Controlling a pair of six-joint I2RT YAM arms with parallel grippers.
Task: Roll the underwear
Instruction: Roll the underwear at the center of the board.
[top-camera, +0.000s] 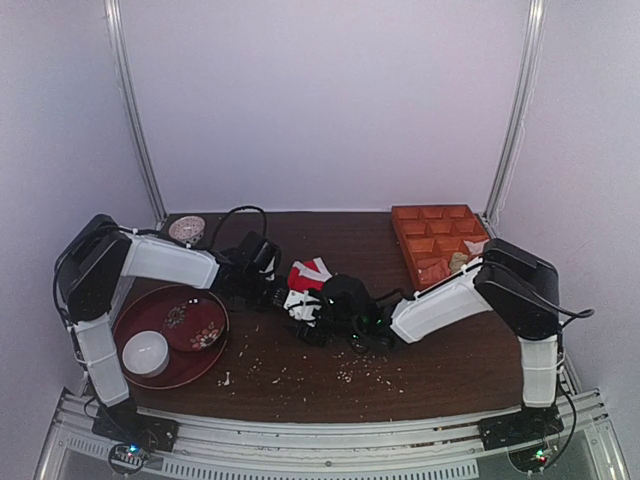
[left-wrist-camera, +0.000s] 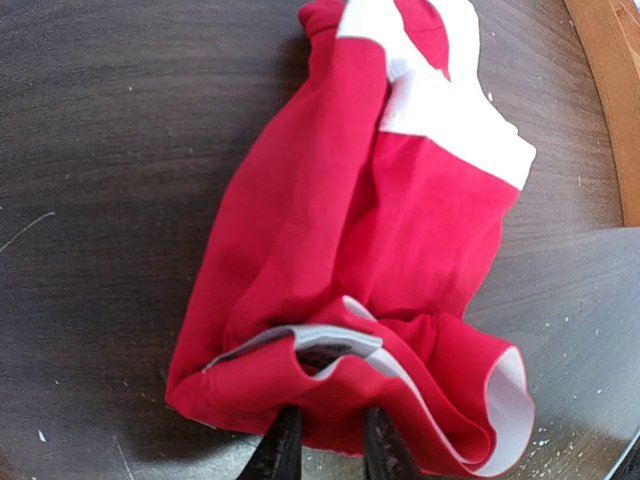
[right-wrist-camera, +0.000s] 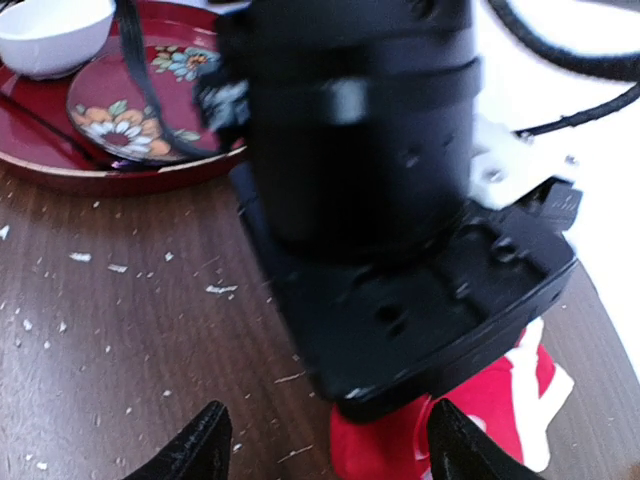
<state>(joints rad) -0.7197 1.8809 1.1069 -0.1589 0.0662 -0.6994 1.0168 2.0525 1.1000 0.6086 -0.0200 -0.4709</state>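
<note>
Crumb-flecked desk (left-wrist-camera: 100, 150) is seen beneath the underwear (left-wrist-camera: 380, 230), pinched at its near edge by the left fingers (left-wrist-camera: 283, 445); the right fingers (right-wrist-camera: 195, 450) are parted. Even tension is advised.

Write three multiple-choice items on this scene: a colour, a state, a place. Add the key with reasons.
1. The underwear is mostly: A. blue B. red C. green
2. The right hand is: A. shut on the underwear B. shut and empty C. open
3. The white bowl sits: A. on the red round tray B. on the underwear C. between the right hand's fingers
Key: B, the left wrist view shows red fabric with white trim; C, its fingers stand wide apart; A, the top view shows it on the tray.
</note>
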